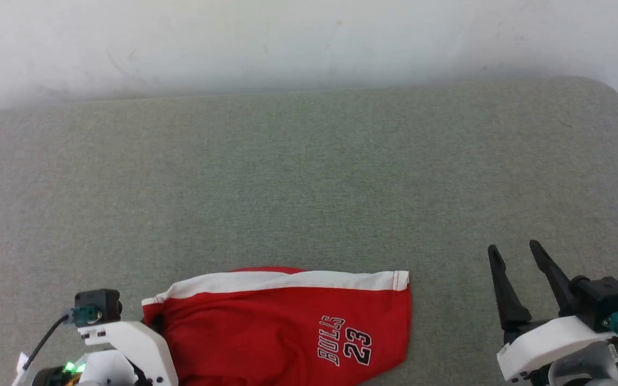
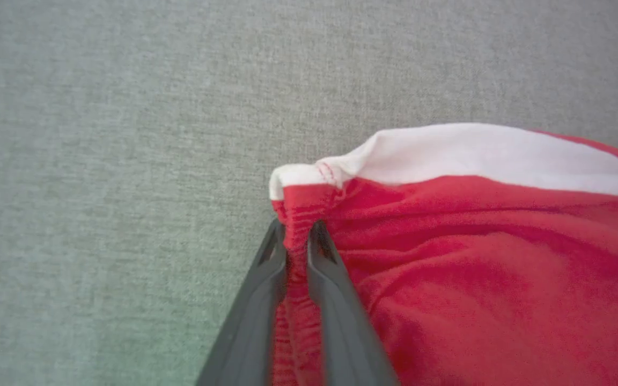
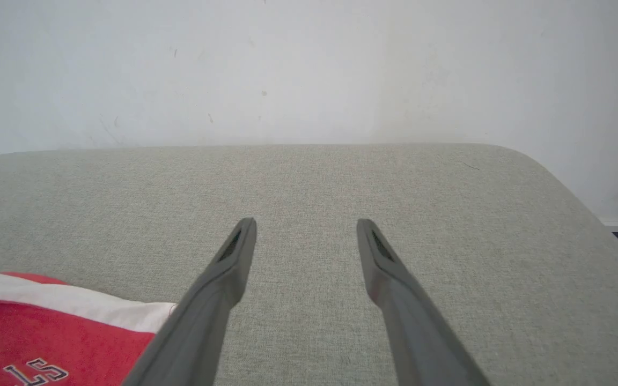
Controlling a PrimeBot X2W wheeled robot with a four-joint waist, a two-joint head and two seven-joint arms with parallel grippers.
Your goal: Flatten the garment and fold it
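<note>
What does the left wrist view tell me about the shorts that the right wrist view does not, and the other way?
Left wrist view: the left pincer shut on the gathered red edge of the shorts. Right wrist view: the right pincer open, holding nothing, the white wall, and part of the black-and-white print. Both: red fabric with its white stripe lying on the grey cushion.
</note>
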